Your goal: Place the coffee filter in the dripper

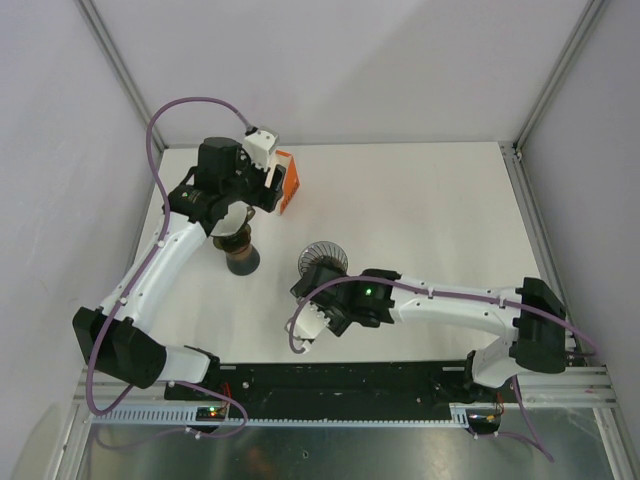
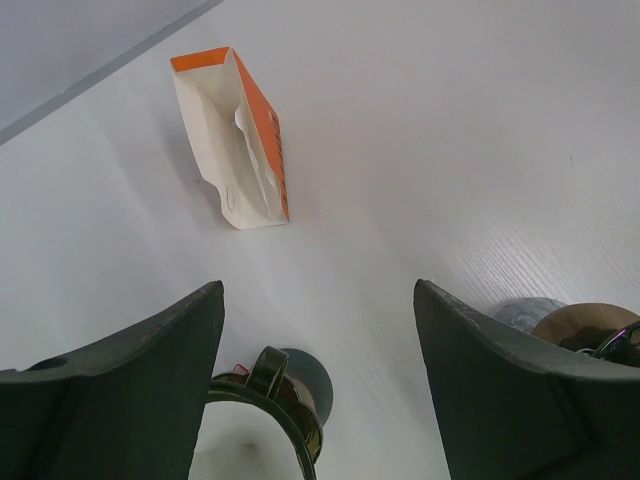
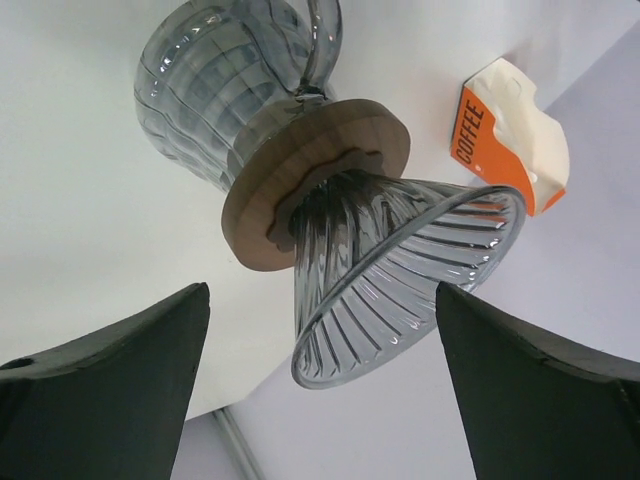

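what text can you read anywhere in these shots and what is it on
"COFFEE": dark capitals on the orange side of the filter box, read in the right wrist view.
Left wrist view: the orange side of the same box carries faint marks, too small to read.
Top view: the box is too small for any lettering to be read.
No writing shows on the glass dripper or its wooden collar.

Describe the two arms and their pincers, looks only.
Both the left arm and right arm have white links, black joints and a purple cable along them. The right one shows a green light. The left pincer and right pincer each have two broad, dark fingers.
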Controlling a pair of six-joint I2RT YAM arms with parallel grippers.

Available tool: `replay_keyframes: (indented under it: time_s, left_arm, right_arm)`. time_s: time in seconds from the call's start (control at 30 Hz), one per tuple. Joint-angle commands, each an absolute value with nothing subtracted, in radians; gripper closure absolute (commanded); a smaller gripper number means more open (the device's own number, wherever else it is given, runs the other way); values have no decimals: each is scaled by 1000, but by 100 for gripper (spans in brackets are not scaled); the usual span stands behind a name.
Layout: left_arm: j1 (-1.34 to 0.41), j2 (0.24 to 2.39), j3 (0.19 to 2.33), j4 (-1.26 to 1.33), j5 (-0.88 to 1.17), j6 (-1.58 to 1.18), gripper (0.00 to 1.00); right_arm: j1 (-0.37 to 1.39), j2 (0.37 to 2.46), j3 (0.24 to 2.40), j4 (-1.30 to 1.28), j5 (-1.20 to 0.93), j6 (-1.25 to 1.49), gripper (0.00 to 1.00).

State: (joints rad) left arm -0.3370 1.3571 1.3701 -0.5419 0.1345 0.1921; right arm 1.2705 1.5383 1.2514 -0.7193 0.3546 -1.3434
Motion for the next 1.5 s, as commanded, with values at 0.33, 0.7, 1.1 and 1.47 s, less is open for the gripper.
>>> replay_keyframes:
  time_s: [0.33, 0.7, 1.1, 1.47]
  left_arm:
    - [-330, 1350, 1407, -532, 129, 207, 16]
    - [-329, 1507, 1523, -531, 34, 256, 23]
    - [-300, 1864, 1827, -534, -25, 286, 58]
    - [-272, 2062, 1966, -535, 40, 280, 66]
  right_arm:
    - [1249, 1297, 1262, -557, 187, -1189, 1]
    - [931, 1187, 1259, -253, 105, -591, 1]
    - [799, 1103, 1172, -193, 17, -482, 1]
    - [795, 1083, 1141, -197, -25, -481, 1]
